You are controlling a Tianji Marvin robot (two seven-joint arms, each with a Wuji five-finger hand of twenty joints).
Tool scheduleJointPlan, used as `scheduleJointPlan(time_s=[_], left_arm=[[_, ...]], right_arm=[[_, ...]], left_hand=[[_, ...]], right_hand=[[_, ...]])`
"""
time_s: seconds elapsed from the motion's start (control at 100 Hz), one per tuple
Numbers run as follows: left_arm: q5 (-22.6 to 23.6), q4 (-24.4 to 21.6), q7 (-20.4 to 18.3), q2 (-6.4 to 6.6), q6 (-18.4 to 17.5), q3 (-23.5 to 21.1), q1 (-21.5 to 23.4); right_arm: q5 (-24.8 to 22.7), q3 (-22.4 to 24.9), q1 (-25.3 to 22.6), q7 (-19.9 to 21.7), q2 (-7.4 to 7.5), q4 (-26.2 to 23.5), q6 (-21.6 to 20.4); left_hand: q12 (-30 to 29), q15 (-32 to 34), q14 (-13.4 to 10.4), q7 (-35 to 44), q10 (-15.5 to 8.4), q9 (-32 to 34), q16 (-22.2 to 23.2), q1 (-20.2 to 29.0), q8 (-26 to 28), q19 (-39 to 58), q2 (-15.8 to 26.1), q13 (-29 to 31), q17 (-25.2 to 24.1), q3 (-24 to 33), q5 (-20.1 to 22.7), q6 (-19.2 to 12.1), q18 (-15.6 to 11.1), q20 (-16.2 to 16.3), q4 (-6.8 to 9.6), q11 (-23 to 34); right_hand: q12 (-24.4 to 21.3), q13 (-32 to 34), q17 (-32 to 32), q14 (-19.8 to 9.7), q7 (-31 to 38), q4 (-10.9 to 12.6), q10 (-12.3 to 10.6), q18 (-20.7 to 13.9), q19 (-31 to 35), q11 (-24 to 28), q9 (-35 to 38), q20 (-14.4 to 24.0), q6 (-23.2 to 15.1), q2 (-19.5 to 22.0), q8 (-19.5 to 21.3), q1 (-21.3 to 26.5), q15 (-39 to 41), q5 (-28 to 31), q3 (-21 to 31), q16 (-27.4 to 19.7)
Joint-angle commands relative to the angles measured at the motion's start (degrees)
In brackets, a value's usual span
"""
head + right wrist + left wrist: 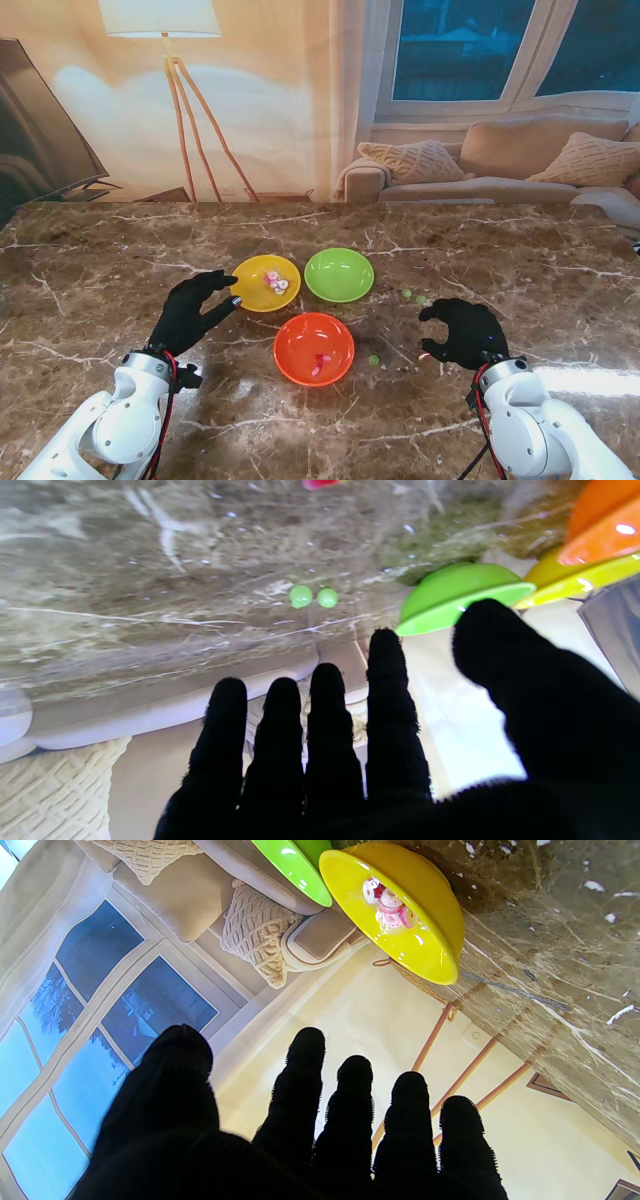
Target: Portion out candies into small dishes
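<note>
Left hand (pixel 192 312): black-gloved, fingers spread and lightly curled, holding nothing, raised over the marble worktop (pixel 90 270).
Yellow dish (pixel 266 282): just beyond the left hand's fingertips, toward the right hand; contains a small cluster of pink-and-white candies (pixel 276 283).
Green dish (pixel 339 274): beside the yellow dish on the side away from the left hand; appears bare inside.
Orange dish (pixel 314 348): between the two hands, nearer the robot than the other dishes; holds pink candies (pixel 320 361).
Right hand (pixel 462 332): black-gloved, fingers apart and curled downward, nothing visibly grasped.
Loose green candies (pixel 313 596): two on the worktop just beyond the right hand's fingertips; a third green candy (pixel 374 360) lies between the right hand and the orange dish.
</note>
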Motion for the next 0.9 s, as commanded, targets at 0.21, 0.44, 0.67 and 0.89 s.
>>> scheduleJointPlan(time_s=[0.21, 0.44, 0.67, 0.89], left_arm=[[0.9, -0.3, 0.5, -0.1, 0.4, -0.4, 0.7], [1.0, -0.2, 0.5, -0.09, 0.4, -0.4, 0.6], [1.1, 0.0, 0.4, -0.05, 0.4, -0.4, 0.6], [1.5, 0.0, 0.5, -0.01, 0.5, -0.4, 0.6]], right_arm=[[-3.6, -2.2, 1.3, -2.4, 0.24, 5.7, 3.3], [-3.0, -4.7, 3.1, -5.8, -0.04, 9.9, 4.3], [-2.1, -6.0, 4.0, -7.3, -0.18, 12.2, 4.1], [-2.1, -7.4, 5.4, -8.5, -0.22, 14.1, 4.1]], left_hand=[[-0.2, -1.0, -1.2, -0.3, 1.2, -1.5, -0.4, -1.5, 0.3, -1.9, 2.3, -0.7, -0.6, -1.3, -0.2, -0.9, -1.9, 0.7, 1.16, -0.8], [0.0, -0.9, -1.3, 0.1, 1.0, -1.3, -0.3, -1.3, 0.6, -1.9, 2.1, -0.6, -0.6, -1.2, 0.1, -1.0, -1.9, 1.0, 1.2, -0.7], [0.1, -0.9, -1.3, 0.3, 1.1, -1.2, -0.2, -1.2, 0.8, -1.9, 2.1, -0.5, -0.6, -1.1, 0.2, -1.0, -1.9, 1.2, 1.19, -0.6], [0.2, -0.8, -1.2, 0.5, 1.2, -1.0, -0.2, -0.9, 1.0, -1.9, 2.0, -0.4, -0.6, -0.9, 0.5, -1.1, -1.9, 1.3, 1.18, -0.6]], right_hand=[[-1.4, -11.9, -5.2, -0.9, 5.5, -4.6, 0.8, -2.7, -5.1, 0.5, -8.5, 4.7, -8.5, -12.5, 6.5, 9.7, 4.7, 6.7, 7.5, -0.3], [-2.0, -13.1, -5.3, -1.0, 6.1, -4.6, 0.2, -2.7, -4.4, 2.5, -9.7, 5.9, -10.3, -14.5, 6.9, 11.5, 6.8, 7.8, 8.7, -0.4], [-2.3, -12.7, -4.8, -1.0, 6.4, -5.0, 0.1, -2.3, -3.9, 3.0, -9.3, 6.4, -9.8, -15.0, 6.9, 10.3, 7.3, 8.1, 7.8, -0.5], [-2.5, -11.7, -4.4, -1.0, 8.1, -6.1, 0.1, -1.9, -3.1, 3.7, -8.1, 6.8, -10.0, -15.5, 7.5, 10.3, 7.4, 9.4, 7.3, -0.9]])
